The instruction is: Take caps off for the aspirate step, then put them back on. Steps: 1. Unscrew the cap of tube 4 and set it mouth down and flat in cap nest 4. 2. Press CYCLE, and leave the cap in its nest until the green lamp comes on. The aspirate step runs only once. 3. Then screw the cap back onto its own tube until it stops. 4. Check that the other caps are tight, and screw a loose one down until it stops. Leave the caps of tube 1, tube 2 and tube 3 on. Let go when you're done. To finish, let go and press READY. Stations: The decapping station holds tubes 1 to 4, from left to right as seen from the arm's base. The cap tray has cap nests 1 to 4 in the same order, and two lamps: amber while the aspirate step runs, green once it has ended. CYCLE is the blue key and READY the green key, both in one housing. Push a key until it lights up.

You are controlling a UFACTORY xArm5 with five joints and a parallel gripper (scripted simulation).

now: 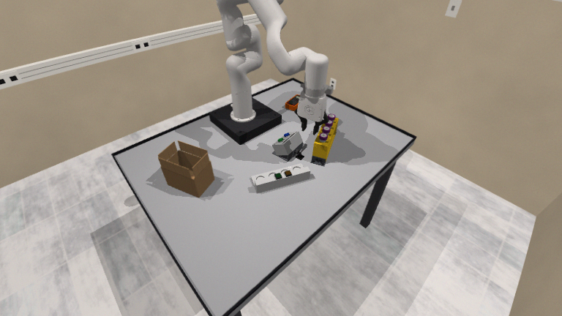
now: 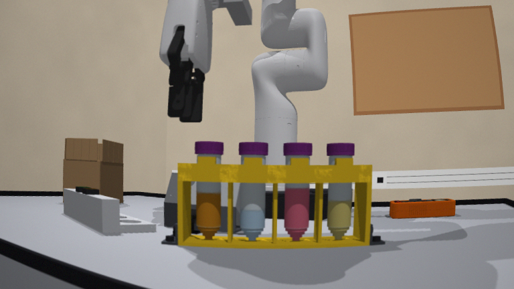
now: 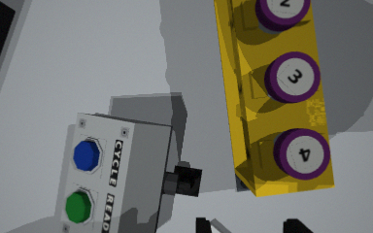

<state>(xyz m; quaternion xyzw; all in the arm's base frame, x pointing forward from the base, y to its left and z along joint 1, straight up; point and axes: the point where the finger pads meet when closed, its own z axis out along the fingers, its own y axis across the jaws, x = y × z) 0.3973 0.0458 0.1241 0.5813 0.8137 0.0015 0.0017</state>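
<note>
Gripper [image 2: 185, 113] half open, holding nothing, hovering above and beside rack [image 2: 272, 173]; cap 4 [image 3: 302, 153] on its tube.

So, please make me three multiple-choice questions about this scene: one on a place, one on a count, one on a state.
1. Where do the jaws of the gripper stand?
A. closed around cap 4
B. in the air above and beside the rack, touching nothing
C. pressing the blue key

2. How many purple caps sit on tubes in the yellow rack?
A. two
B. three
C. four

3. What is the state of cap 4?
A. on its tube
C. lying on the table
B. in a nest of the cap tray

Answers:
1 B, the exterior view shows the jaws above the caps with nothing between them.
2 C, four caps show in a row.
3 A, the wrist view shows it seated in the rack.
</note>
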